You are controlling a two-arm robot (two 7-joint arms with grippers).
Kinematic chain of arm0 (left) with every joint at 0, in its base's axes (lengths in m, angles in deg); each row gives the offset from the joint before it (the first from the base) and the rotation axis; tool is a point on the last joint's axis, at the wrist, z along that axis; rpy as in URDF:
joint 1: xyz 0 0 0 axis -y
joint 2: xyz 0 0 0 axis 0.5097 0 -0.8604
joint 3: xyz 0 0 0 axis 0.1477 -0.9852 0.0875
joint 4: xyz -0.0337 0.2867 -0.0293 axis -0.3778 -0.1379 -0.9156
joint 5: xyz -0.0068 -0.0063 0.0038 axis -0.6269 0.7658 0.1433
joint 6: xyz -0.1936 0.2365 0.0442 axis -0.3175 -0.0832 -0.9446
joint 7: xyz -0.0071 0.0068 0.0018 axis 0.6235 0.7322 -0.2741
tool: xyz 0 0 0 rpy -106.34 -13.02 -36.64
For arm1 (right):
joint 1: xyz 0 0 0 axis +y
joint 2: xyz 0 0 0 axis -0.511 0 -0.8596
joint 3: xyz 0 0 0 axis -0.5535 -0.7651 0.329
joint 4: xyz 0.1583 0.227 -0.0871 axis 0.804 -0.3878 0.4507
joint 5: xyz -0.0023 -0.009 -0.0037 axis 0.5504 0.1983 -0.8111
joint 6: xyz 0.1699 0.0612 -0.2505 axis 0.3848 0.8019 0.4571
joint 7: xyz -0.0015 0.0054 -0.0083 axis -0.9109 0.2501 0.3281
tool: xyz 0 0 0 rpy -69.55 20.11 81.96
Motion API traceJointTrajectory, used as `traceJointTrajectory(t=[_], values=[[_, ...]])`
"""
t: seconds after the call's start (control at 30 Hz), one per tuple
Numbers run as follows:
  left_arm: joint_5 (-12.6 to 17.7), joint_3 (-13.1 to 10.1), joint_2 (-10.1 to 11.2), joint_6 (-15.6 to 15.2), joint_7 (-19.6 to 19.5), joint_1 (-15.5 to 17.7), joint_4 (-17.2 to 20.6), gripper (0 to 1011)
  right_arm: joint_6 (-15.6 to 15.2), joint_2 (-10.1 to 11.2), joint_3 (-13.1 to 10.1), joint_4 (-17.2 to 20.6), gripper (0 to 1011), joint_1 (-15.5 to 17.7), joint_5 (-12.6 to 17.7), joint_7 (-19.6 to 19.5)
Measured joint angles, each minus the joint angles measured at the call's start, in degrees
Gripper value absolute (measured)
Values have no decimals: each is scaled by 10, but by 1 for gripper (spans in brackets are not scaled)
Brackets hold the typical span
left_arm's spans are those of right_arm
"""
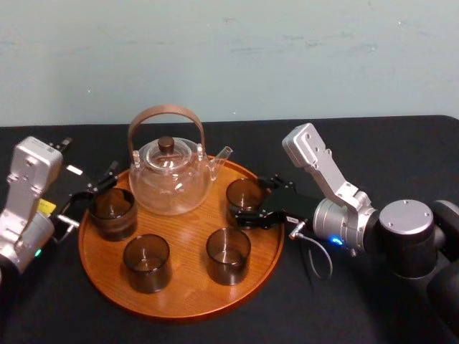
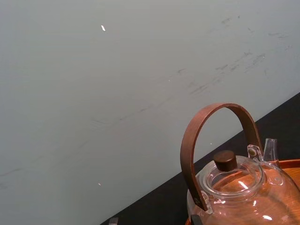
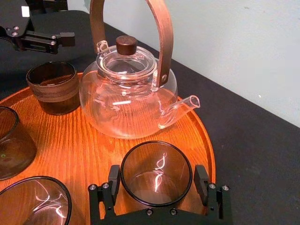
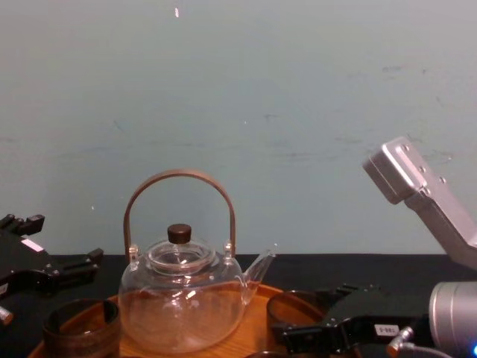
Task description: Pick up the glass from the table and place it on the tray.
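On the round wooden tray a dark glass stands upright near the right rim. My right gripper is open, with one finger on each side of this glass and a small gap at each. The right wrist view shows the glass between the black fingers. My left gripper is open at the tray's left rim, beside another glass.
A clear glass teapot with a brown hoop handle sits at the back of the tray. Two more dark glasses stand at the tray's front. The black table extends around the tray, with a pale wall behind.
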Motion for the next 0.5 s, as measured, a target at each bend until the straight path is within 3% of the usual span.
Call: traceJointTrajectory(t=[0.33, 0.5], values=[[0, 0, 0, 0, 0, 0, 0, 1001, 0, 0, -1, 0, 1002, 0, 1, 1], [0, 0, 0, 0, 0, 0, 0, 1001, 6, 9, -12, 14, 1002, 11, 16, 10]])
